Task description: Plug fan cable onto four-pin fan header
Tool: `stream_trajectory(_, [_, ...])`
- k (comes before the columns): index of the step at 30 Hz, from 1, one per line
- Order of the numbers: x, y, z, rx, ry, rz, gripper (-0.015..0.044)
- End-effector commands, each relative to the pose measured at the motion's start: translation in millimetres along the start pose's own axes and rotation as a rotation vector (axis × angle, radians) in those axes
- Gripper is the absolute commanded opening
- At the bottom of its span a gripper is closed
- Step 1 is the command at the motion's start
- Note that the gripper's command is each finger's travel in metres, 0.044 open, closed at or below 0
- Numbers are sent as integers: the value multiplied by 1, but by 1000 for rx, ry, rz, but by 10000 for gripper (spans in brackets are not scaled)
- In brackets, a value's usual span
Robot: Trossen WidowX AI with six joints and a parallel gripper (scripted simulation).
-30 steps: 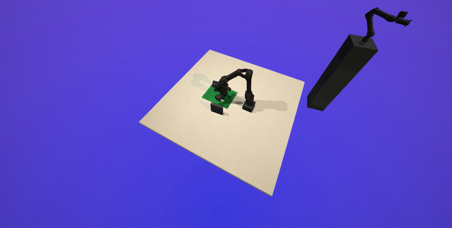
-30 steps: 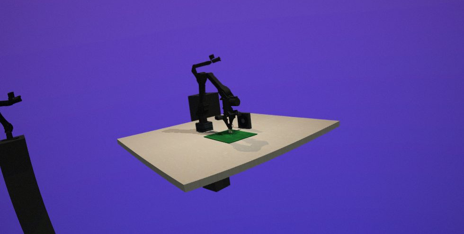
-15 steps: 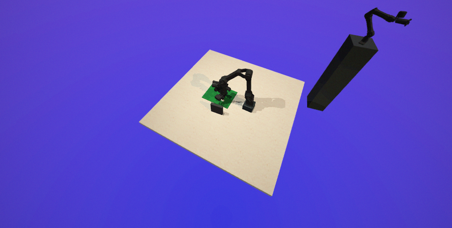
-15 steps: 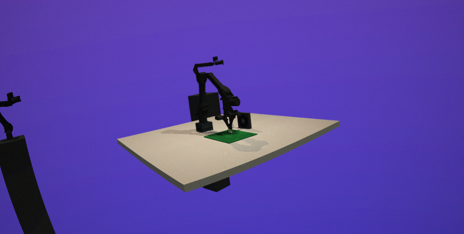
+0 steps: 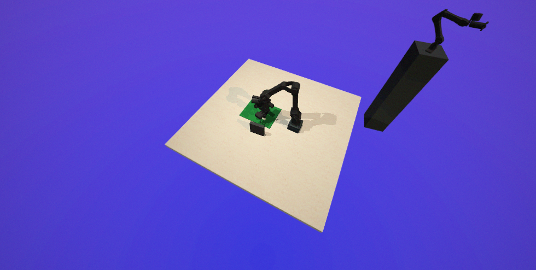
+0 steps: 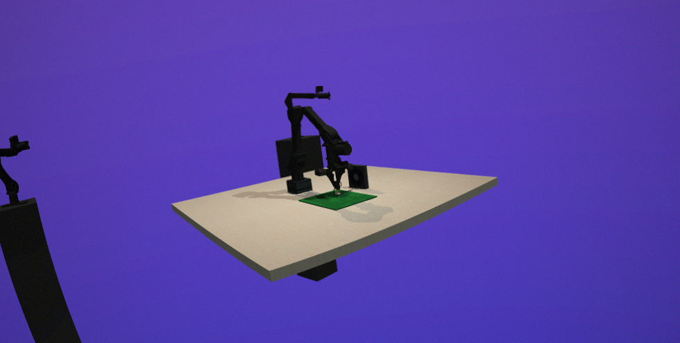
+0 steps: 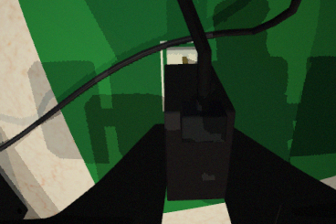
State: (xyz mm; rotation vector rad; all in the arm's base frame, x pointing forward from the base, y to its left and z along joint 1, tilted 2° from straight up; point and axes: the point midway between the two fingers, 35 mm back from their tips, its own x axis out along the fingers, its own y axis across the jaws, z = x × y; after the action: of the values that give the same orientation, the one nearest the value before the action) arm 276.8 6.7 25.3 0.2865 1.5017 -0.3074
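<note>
My gripper (image 7: pixel 190 133) (image 6: pixel 337 191) points down over the green board (image 5: pixel 245 113) (image 6: pixel 359 197) (image 7: pixel 55 26) and is shut on the fan's dark plug (image 7: pixel 196 173). The plug stands upright between the fingers, above the white four-pin header (image 7: pixel 174 56) (image 6: pixel 337 193). In the wrist view, part of the header and one brassy pin show beyond the plug's far edge; the plug hides the rest. I cannot tell how deep the plug sits. The black cable (image 7: pixel 98 79) bends out of the plug's top and runs left across the view. The dark square fan (image 5: pixel 256 128) (image 6: pixel 357 177) stands beside the board.
The pale table (image 5: pixel 232 163) (image 6: pixel 247 230) carries my arm's base (image 5: pixel 295 125) (image 6: pixel 299 185) beside the board. A dark pillar (image 5: pixel 405 84) with another arm stands off the table in the top view. The cable loop rises close beside the fingers, and the fan is near the board's edge.
</note>
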Motion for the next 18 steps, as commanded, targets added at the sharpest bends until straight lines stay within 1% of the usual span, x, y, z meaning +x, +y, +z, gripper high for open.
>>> stream_trajectory(1, [0,-1,-1,-1,-4,-4,0])
stream_trajectory(18, [3,-1,-1,-6,-4,-4,0])
